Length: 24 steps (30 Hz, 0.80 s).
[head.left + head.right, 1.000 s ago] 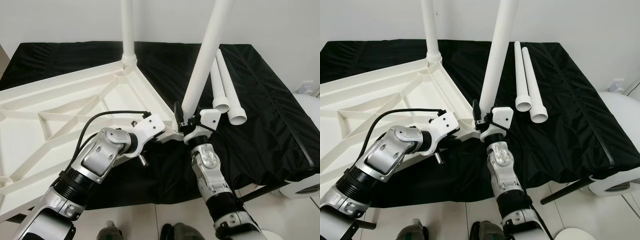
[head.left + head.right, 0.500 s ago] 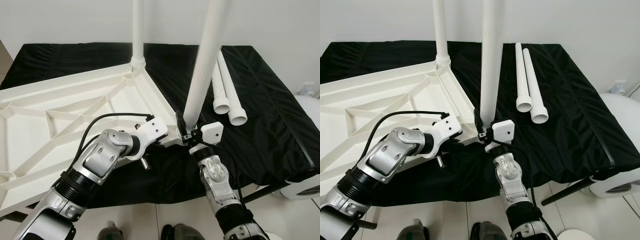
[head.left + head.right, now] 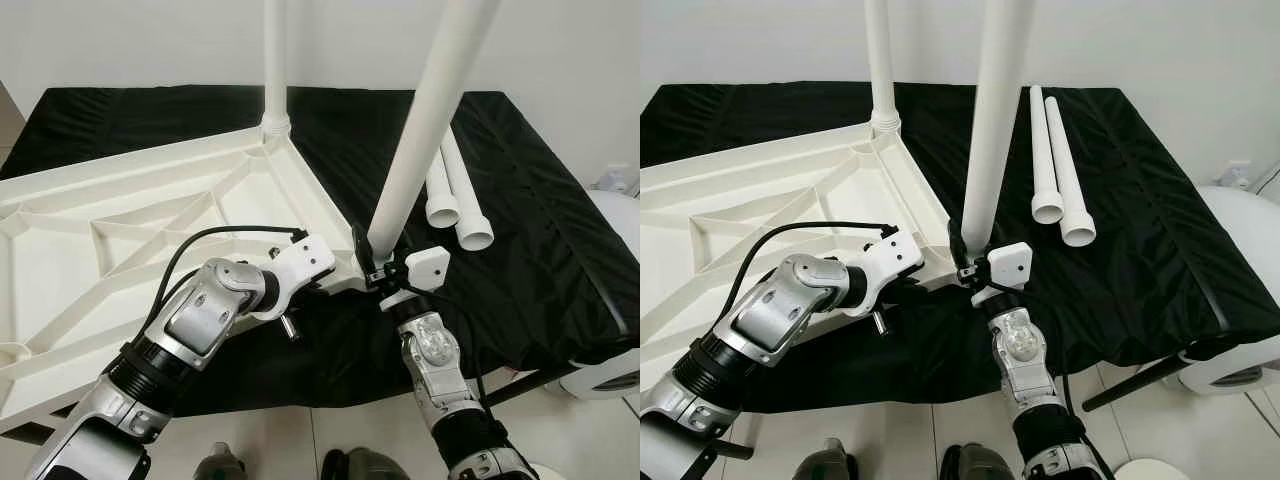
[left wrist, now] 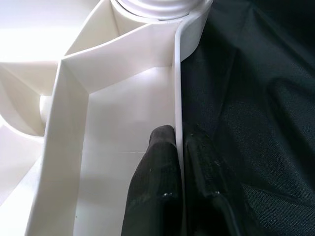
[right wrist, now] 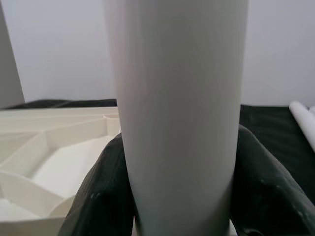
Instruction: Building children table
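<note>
At the near corner of the upturned tabletop (image 3: 150,230), the right gripper (image 3: 372,262) clamps the table leg (image 3: 425,125); left gripper (image 4: 179,162) pinches the rim. Bring the tilted leg plumb over its socket, then press down.

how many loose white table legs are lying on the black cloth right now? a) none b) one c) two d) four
c) two loose white plastic tube legs lie side by side on the black cloth, apart from the upturned white plastic tabletop; a third leg is held in the right pincer, and a fourth stands in the far corner socket.
</note>
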### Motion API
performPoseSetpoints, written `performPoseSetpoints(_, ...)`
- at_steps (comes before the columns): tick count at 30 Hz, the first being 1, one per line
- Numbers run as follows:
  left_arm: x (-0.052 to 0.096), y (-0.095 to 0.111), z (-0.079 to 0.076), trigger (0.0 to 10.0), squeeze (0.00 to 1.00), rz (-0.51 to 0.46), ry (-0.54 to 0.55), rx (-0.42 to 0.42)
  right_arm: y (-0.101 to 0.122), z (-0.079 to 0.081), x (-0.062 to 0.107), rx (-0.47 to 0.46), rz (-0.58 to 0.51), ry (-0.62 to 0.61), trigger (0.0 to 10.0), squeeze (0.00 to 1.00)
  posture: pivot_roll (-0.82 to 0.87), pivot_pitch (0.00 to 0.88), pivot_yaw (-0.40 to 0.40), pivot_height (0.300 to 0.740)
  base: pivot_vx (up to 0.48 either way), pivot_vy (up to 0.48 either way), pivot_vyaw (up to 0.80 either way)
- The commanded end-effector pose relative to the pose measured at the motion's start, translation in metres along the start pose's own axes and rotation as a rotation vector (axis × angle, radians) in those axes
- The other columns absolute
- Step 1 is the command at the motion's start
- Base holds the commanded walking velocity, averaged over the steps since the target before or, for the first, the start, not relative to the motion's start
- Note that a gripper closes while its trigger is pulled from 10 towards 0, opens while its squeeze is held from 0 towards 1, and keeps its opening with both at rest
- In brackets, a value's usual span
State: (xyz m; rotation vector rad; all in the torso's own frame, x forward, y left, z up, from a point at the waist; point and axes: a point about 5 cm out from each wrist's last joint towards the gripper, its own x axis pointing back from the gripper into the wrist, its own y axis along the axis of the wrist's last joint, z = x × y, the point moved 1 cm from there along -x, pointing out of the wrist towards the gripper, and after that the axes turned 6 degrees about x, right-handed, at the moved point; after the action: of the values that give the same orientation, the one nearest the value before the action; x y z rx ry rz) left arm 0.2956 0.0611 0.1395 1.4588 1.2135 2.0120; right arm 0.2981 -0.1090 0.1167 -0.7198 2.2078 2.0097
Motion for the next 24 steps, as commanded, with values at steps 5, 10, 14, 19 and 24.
performPoseSetpoints(5,0.02,0.03,0.017,10.0,0.0,-0.1,0.119,-0.093,-0.054,-0.012,0.036,-0.105,0.335,-0.037,10.0,0.0,0.03,0.057,-0.033,0.74,0.0,0.0,0.0)
performPoseSetpoints(10,0.019,0.03,0.017,10.0,0.0,-0.1,0.117,-0.095,-0.058,-0.014,0.038,-0.107,0.362,-0.026,10.0,0.0,0.03,0.055,-0.032,0.74,0.0,0.0,0.0)
performPoseSetpoints(14,0.019,0.031,0.017,10.0,0.0,-0.101,0.116,-0.097,-0.065,-0.013,0.038,-0.123,0.416,-0.034,10.0,0.0,0.03,0.058,-0.032,0.74,0.0,0.0,0.0)
performPoseSetpoints(19,0.019,0.031,0.017,10.0,0.0,-0.102,0.114,-0.096,-0.074,-0.017,0.041,-0.132,0.479,-0.064,10.0,0.0,0.03,0.06,-0.034,0.74,0.0,0.0,0.0)
performPoseSetpoints(24,0.02,0.031,0.017,10.0,0.0,-0.102,0.118,-0.096,-0.077,-0.018,0.042,-0.135,0.504,-0.06,10.0,0.0,0.04,0.061,-0.036,0.74,0.0,0.0,0.0)
